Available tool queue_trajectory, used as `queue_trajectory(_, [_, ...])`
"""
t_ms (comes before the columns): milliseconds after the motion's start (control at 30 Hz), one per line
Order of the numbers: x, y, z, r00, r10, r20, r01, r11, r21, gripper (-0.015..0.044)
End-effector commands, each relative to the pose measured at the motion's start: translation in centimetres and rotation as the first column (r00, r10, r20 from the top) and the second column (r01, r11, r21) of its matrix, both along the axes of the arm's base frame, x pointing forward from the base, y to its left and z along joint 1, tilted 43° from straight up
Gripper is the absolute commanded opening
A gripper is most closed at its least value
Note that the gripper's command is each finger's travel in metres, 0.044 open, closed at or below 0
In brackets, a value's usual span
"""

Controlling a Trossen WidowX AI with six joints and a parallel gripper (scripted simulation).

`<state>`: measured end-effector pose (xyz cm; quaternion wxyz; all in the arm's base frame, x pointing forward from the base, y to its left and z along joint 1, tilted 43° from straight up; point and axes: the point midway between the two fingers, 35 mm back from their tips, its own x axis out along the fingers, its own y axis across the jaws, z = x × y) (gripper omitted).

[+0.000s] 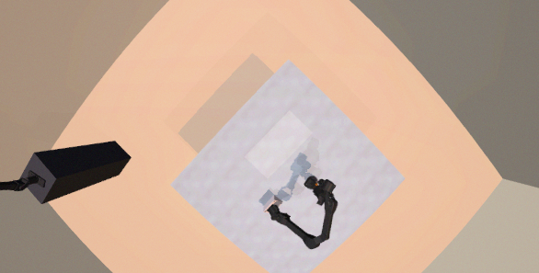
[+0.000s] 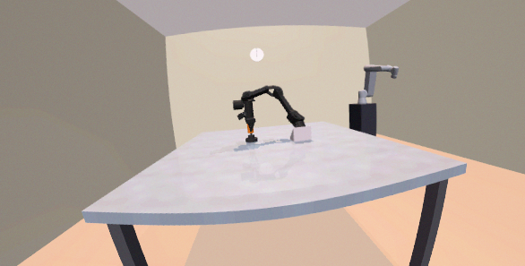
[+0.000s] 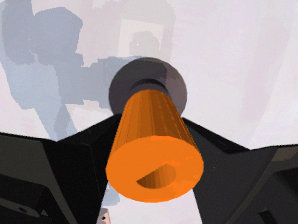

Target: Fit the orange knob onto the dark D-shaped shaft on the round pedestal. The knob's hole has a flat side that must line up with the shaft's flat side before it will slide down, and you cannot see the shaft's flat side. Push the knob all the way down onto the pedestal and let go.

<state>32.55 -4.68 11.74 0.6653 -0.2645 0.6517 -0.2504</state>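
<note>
From where I stand, the orange knob [image 1: 316,184] [image 2: 248,130] [image 3: 155,150] stands upright, or close to it, above the table [image 1: 221,176] [image 2: 314,163], over the pedestal [image 2: 252,140] [image 3: 120,95]. In the wrist view its long axis runs from 6 o'clock, where the near end face sits, toward 12 o'clock and the pedestal. The hole [image 3: 159,178] in that near face is D-shaped, its flat side turned to about 11 o'clock.

The wrist view alone shows me that hole, and the pedestal's round outline behind the knob. The exterior view gives the height: a dark stretch shows between the knob's lower end and the pedestal's broad foot, so the knob is not all the way down. I can't tell whether the shaft has entered it. From the top, the knob is only an orange speck beside the dark gripper [image 1: 319,187] [image 2: 251,124] [image 3: 151,132].

The jaws are part open, pinching the knob from 3 and 9 o'clock in the wrist view. The exterior view has them pointing to 6 o'clock, while the arm [image 1: 328,220] [image 2: 277,90] arches over to its pale base [image 2: 302,134] at 4 o'clock from the gripper.
</note>
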Motion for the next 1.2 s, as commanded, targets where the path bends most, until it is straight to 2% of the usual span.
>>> queue_trajectory(0, [-0.07, 0.28, 0.13, 1.0, 0.003, 0.001, -0.003, 1.0, 0.0, 0.0])
queue_trajectory(167, [-0.26, 0.44, 0.24, 1.0, 0.022, -0.017, -0.022, 1.0, -0.001, 0.0])
queue_trajectory(367, [-0.24, 0.41, 0.15, 0.978, 0.153, -0.139, -0.154, 0.988, 0.005, 0.0])
queue_trajectory(1067, [-0.09, 0.39, 0.26, 0.978, 0.155, -0.141, -0.156, 0.988, 0.005, 0.0])
queue_trajectory(1167, [-0.07, 0.4, 0.3, 0.965, 0.193, -0.176, -0.194, 0.981, 0.01, 0.0])
